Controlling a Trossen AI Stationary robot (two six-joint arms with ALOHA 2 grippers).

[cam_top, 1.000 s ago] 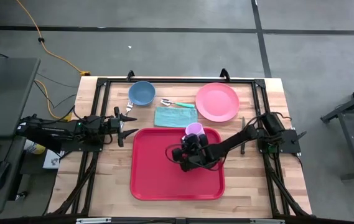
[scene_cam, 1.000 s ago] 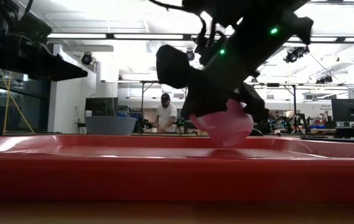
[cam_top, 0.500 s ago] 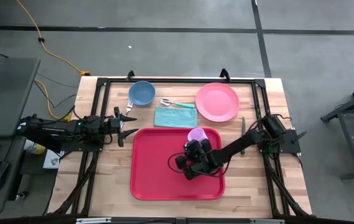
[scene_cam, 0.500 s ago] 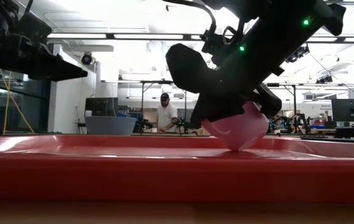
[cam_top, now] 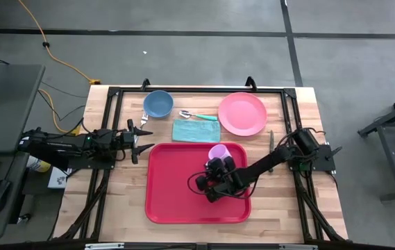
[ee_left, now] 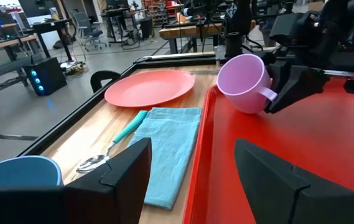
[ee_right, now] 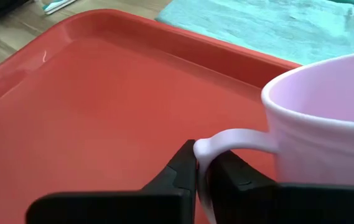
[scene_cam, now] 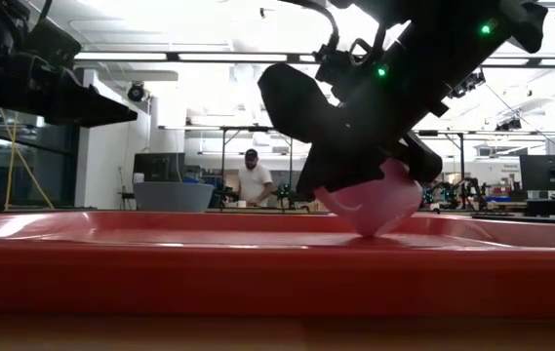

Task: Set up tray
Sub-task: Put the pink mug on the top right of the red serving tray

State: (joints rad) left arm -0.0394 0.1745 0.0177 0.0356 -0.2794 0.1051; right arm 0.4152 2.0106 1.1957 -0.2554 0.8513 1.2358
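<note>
The large red tray (cam_top: 176, 191) lies in the middle of the table. A pale pink mug (cam_top: 219, 151) sits tilted in the tray's far right corner, also visible in the low view (scene_cam: 375, 200) and the left wrist view (ee_left: 242, 81). My right gripper (cam_top: 216, 167) is just on the near side of the mug, shut on its handle. My left gripper (cam_top: 140, 139) waits open at the table's left side, beside the tray's far left corner. My right gripper (ee_right: 201, 171) pinches the mug's handle (ee_right: 223, 140) at its outer bend, between the two fingertips. The fingers come from the near side and point toward the far edge. The mug is tilted, and its lower base edge (scene_cam: 370, 232) appears to touch the tray floor.
Beyond the tray's far rim lie a teal napkin (cam_top: 195, 130) and a spoon (cam_top: 197, 115), with a blue bowl (cam_top: 158, 103) to their left and a round pink plate (cam_top: 242, 114) to their right. A black frame (cam_top: 114, 94) edges the table. A person (scene_cam: 254, 180) stands in the room behind.
My right gripper has moved a little toward the near edge and the right, carrying the mug with it. It has kept its hold on the handle. The mug has tipped further and come down to the tray floor, then stayed nearly still for the last half second.
</note>
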